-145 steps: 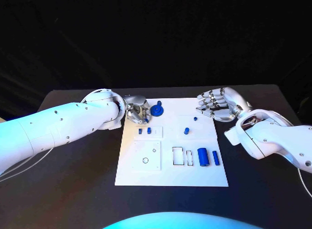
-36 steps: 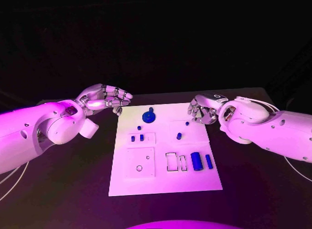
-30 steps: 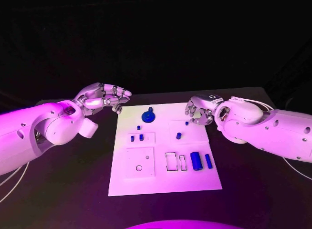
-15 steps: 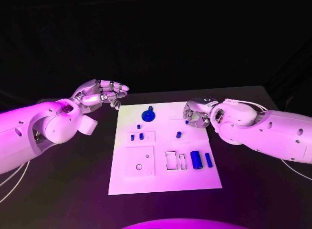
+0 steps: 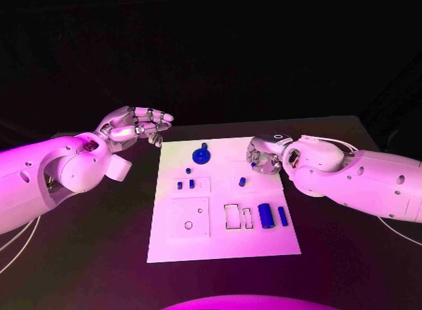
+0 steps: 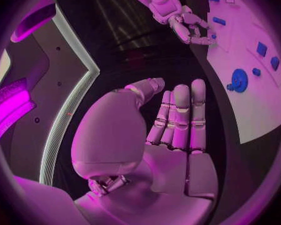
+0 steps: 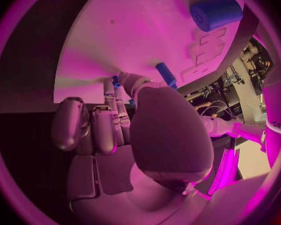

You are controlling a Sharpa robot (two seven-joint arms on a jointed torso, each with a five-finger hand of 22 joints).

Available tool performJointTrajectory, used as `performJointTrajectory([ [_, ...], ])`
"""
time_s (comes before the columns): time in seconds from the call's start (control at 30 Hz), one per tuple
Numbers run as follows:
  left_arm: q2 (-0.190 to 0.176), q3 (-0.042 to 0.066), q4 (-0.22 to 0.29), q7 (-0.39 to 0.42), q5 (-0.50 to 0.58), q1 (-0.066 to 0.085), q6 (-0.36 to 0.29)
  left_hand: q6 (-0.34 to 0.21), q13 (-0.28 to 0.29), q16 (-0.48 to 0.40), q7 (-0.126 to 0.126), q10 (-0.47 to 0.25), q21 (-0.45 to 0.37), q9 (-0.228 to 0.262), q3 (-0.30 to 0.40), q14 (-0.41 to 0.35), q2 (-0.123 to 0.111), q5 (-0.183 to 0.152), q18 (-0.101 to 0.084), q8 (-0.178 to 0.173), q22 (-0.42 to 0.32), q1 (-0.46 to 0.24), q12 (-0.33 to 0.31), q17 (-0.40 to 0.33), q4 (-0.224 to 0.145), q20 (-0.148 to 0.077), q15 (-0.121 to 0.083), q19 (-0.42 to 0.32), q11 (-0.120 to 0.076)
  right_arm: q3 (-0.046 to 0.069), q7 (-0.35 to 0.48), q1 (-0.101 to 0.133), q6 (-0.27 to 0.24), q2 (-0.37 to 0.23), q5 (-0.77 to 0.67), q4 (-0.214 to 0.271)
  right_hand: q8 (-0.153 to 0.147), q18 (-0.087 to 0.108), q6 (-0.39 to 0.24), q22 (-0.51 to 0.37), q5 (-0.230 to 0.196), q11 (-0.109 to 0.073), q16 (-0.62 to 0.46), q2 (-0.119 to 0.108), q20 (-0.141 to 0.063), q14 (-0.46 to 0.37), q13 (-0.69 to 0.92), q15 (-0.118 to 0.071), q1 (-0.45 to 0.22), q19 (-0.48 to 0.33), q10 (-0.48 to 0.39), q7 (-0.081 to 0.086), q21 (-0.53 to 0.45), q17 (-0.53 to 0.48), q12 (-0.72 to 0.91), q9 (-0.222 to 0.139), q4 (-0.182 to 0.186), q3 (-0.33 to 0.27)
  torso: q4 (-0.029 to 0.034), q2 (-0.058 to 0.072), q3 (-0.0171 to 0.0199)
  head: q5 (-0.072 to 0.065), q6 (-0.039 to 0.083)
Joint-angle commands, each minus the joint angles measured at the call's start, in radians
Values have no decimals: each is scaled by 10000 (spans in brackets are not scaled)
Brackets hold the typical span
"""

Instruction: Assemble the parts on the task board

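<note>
The white task board lies in the middle of the black counter, between the two arms. The left hand hangs above the counter just off the board's far left corner; the left wrist view shows its fingers stretched out side by side with nothing in them. The right hand is down at the board's far right edge, fingers curled in toward the thumb over a small blue peg. In the right wrist view a blue tip shows at the fingertips, but whether it is actually pinched cannot be told.

On the board, a round blue knob piece stands near the far edge. Nearer lie a single small peg and a pair of short pegs on the left, and another peg toward the right. Close to the near right corner a thick blue cylinder lies beside a thinner blue bar, just next to two rectangular slots
</note>
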Motion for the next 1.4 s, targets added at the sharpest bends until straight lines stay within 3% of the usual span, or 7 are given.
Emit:
performJointTrajectory([
  [0.03,2,9,-7,121,73,1,30,-51,-12,21,0,-63,-34,-6,-70,6,-21,-48,151,-2,-10,-95,-33,-14,3,52,53,7,24,-22,113,-64,-117,41,22,38,68,-177,135,280,-14,-13,66,37,-16,641,2,4,-67,73,140,-18,242,-8,9,70,-2,114,-9,-3,-3,15,-29],
  [0.2,3,9,-15,109,68,1,40,-67,-17,25,5,-65,-36,-9,-70,8,-18,-46,151,-7,-13,-92,-35,-15,1,55,56,11,27,-24,96,-93,15,58,84,47,190,-233,313,670,53,-80,132,172,-47,634,25,-49,-16,145,337,-75,569,4,34,211,-93,289,-12,-9,-9,36,-51],
  [0.3,3,9,-12,90,51,1,58,-67,-17,25,5,-65,-36,-9,-70,8,-18,-46,151,-7,-13,-92,-35,-15,1,55,56,11,27,-26,8,-105,247,66,86,27,316,-326,472,1203,212,-142,242,379,-88,649,60,-101,79,294,524,-120,1019,89,49,349,-276,447,-9,-9,-14,33,-59],
  [0.4,-1,9,-14,57,-9,1,94,-67,-17,25,5,-65,-36,-9,-70,8,-18,-46,151,-7,-13,-92,-35,-15,1,55,56,11,27,-27,-86,-112,392,63,39,19,450,-423,563,1745,21,-207,290,719,-124,638,136,-165,205,452,735,-143,1475,97,80,519,-547,646,-6,-6,-16,32,-63],
  [0.53,-6,9,-16,30,-56,1,127,-85,-27,33,13,-65,-38,-12,-66,14,1,-41,151,-11,-17,-88,-36,-16,2,60,61,19,33,-29,-214,-123,449,62,-88,25,493,-463,490,1992,-10,-197,292,869,-141,618,195,-161,296,497,800,-107,1681,47,45,655,-873,890,-8,-9,-17,19,-69],
  [1.07,-14,10,-21,17,-101,1,128,-96,-41,47,18,-70,-37,-13,-54,23,21,-32,152,-9,-21,-63,-40,-17,-13,66,65,30,38,-29,-456,-151,-263,-89,-421,194,577,-500,502,2251,-157,-215,320,871,-124,603,294,-170,126,529,900,-114,1888,-3,19,853,-1213,1174,1,-14,-12,-10,-78],
  [1.4,-2,10,-92,28,-109,2,114,-99,-47,49,21,-77,-37,-13,-52,21,22,-28,152,-8,-22,-58,-45,-18,-18,68,67,32,41,27,-352,-123,-1431,-515,-384,718,594,-521,519,2356,-156,-222,323,850,-124,601,310,-178,75,569,924,-119,1974,-15,18,885,-1251,1201,-24,-24,-13,-6,-26],
])
